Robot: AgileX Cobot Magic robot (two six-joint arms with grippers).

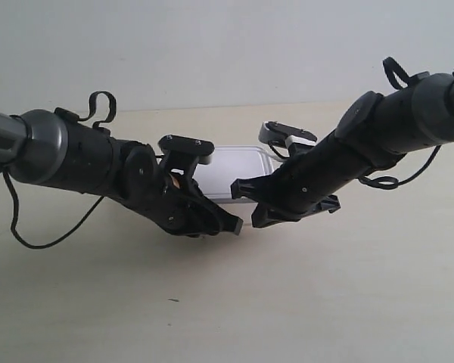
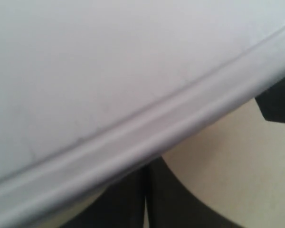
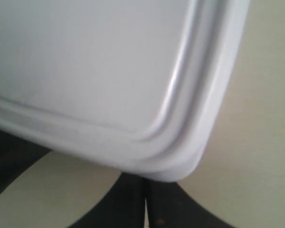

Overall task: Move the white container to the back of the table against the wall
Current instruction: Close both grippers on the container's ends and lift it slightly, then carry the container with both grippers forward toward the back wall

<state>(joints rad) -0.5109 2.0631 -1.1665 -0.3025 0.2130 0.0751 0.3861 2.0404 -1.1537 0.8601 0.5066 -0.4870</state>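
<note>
Pushing looks to be the step in hand. Both arms meet at the near edge of the white container [image 1: 238, 170], which sits mid-desk [image 1: 212, 302], well apart from the wall [image 1: 212, 45] with a stretch of desk between.

Left tool [image 2: 145, 192]: fingers pressed together with only a hairline seam, tips tucked under the lid rim along a straight edge, nothing gripped.

Right tool [image 3: 145, 194]: likewise closed on nothing, tips under a rounded corner of the lid.

The rim hides whether either tool's tips touch the box side.

Next move, as I judge it: drive both tools toward the wall at an even rate so the box slides straight without turning. Stop when it meets the wall.
</note>
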